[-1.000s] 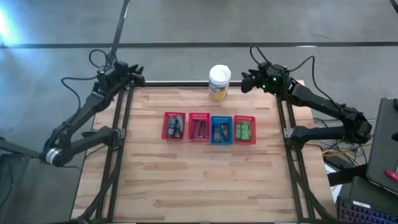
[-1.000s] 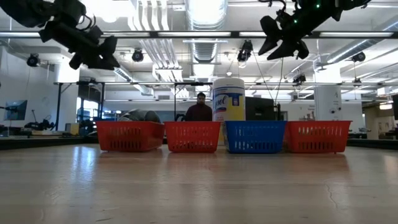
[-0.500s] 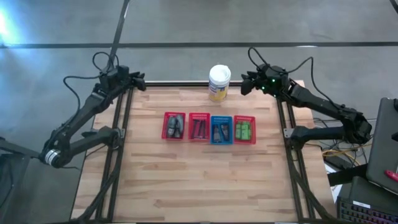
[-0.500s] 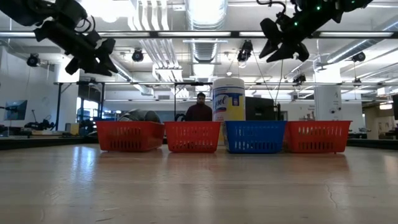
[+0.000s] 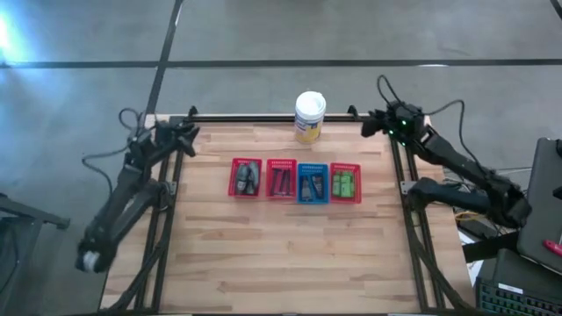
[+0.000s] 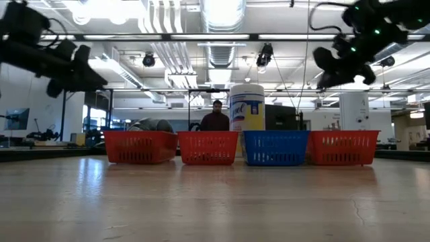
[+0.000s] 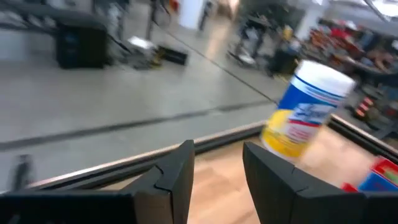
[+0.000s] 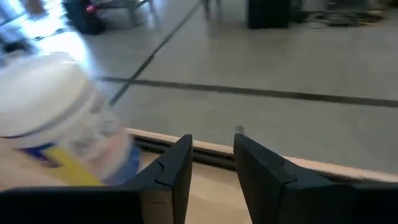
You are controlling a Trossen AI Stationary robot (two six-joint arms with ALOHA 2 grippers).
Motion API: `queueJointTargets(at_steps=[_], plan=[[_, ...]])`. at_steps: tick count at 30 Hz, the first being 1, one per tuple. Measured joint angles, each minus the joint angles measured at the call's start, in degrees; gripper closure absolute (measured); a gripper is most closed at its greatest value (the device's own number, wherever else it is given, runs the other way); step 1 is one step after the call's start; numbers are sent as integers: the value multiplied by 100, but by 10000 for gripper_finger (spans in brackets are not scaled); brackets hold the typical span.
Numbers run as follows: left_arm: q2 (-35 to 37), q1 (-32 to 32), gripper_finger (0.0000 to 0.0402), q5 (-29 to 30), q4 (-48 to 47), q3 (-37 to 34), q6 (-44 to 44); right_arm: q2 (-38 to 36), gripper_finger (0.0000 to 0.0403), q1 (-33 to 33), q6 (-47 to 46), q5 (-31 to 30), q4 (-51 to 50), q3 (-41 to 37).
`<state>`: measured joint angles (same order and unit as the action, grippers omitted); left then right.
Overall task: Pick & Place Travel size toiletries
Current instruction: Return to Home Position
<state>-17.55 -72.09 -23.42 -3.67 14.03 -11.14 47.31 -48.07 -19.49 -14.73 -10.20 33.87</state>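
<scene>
The toiletries lie sorted in a row of four mesh baskets at mid-table. Grey tubes (image 5: pixel 246 176) fill the left red basket (image 5: pixel 234 182). Thin dark sticks (image 5: pixel 281 181) are in the second red one, dark wedge tubes (image 5: pixel 313 185) in the blue basket (image 5: pixel 313 200), and green bottles (image 5: pixel 343 183) in the right red one. My left gripper (image 5: pixel 186 136) (image 7: pixel 217 171) hangs open in the air over the far left corner. My right gripper (image 5: pixel 372 126) (image 8: pixel 212 168) hangs open over the far right corner. Both are far from the baskets.
A white canister with a yellow label (image 5: pixel 309 117) stands upright at the far edge, behind the baskets, between the two grippers. In the low view (image 6: pixel 246 114) it rises behind the basket row. The near half of the wooden table (image 5: pixel 281 263) is bare. A person shows far off in the room.
Both arms have drawn back and sunk. My left gripper has moved toward the near edge and down. My right gripper has moved toward the right edge and down, away from the canister. The baskets and their contents have stayed put.
</scene>
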Motion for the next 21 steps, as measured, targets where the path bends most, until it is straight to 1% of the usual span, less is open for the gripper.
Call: queueJointTargets(at_steps=[1, 2, 5, 6, 8, 9, 10, 11, 13, 15, 17, 19, 21], plan=[[287, -155, 259, -2, -67, -139, -1, -162, 292, -223, 6, 23, 32, -180], [555, -318, 259, -8, -168, -247, -3, -315, 295, -426, 274, 273, 130, -385], [1247, -869, 259, -9, -667, -440, -4, -714, 305, -887, 1332, 1583, 354, -902], [1440, -1054, 259, -12, -772, -464, -2, -825, 309, -1025, 1591, 1916, 369, -1050], [1720, -1344, 259, 25, -1031, -512, 6, -1030, 317, -1258, 2168, 2431, 379, -1363], [1746, -1396, 259, 23, -1236, -571, -13, -1132, 321, -1345, 2498, 2600, 360, -1507], [1743, -1406, 259, 57, -1281, -592, -12, -1240, 325, -1419, 2806, 2719, 402, -1627], [1736, -1405, 259, 137, -1135, -589, -8, -1348, 329, -1458, 3095, 2834, 499, -1762], [1743, -1334, 259, 433, -1015, -674, -2, -1515, 337, -1502, 3701, 3009, 626, -2074], [1743, -1309, 259, 393, -1143, -834, -6, -1695, 344, -1514, 4250, 3019, 802, -2408], [1729, -1334, 259, 440, -954, -882, -2, -1871, 350, -1531, 4530, 2978, 994, -2727], [1727, -1338, 259, 422, -801, -904, -2, -2060, 355, -1574, 4746, 2982, 950, -3049], [1745, -1340, 259, 461, -536, -967, -4, -2227, 360, -1606, 4889, 2947, 1003, -3219]])
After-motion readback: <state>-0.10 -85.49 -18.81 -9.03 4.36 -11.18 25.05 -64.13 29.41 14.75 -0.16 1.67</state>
